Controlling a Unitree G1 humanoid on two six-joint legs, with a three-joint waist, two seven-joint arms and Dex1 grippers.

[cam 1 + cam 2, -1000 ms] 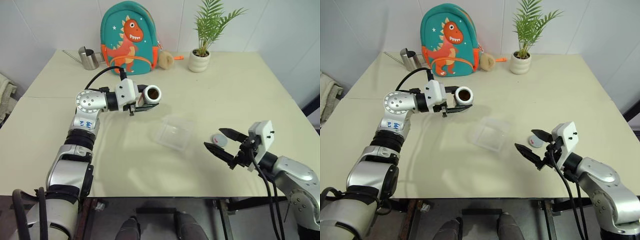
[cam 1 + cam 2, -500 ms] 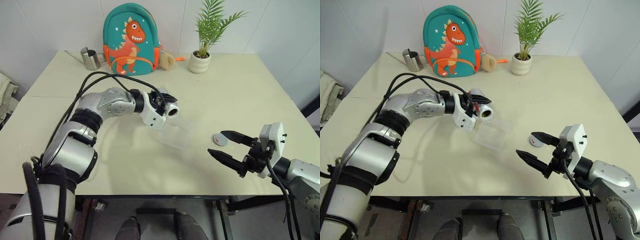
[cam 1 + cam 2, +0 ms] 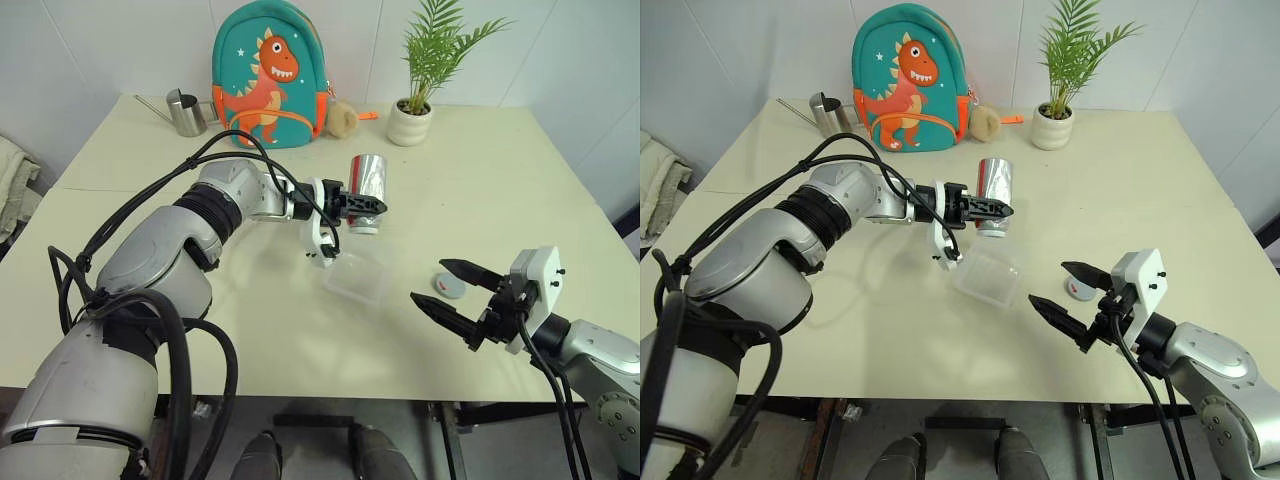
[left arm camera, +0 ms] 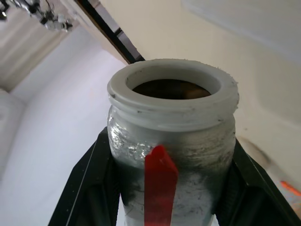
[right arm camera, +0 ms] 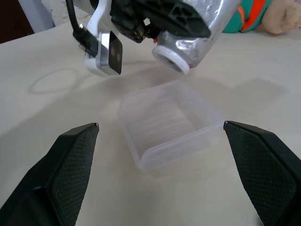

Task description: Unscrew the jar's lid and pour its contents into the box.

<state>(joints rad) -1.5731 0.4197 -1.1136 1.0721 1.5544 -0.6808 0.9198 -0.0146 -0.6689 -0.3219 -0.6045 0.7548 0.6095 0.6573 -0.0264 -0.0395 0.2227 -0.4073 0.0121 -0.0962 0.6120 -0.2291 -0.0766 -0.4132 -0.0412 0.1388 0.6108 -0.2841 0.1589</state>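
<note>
My left gripper point(image 3: 366, 206) is shut on the jar point(image 3: 369, 181), a silvery cylinder with a strip of red tape. It is held upended just above the far edge of the box point(image 3: 359, 277). The jar's pale threaded mouth point(image 5: 171, 59) points down at the clear box point(image 5: 164, 122), whose floor looks bare. Dark-brown contents point(image 4: 170, 89) show inside the mouth in the left wrist view. The grey lid point(image 3: 450, 287) lies flat on the table to the right of the box. My right gripper point(image 3: 428, 282) stands open beside the lid, its fingers point(image 5: 71, 165) empty and aimed toward the box.
A dinosaur backpack point(image 3: 264, 66), a steel watering can point(image 3: 184, 113), a plush toy point(image 3: 345, 117) and a potted plant point(image 3: 428, 105) line the table's far side. A cloth point(image 3: 10, 185) hangs off the left. The table's front edge runs close below my right gripper.
My left gripper carried the jar rightward to the box and rolled it over, so the mouth now points down. The right gripper stayed by the lid. The camera shifted slightly.
</note>
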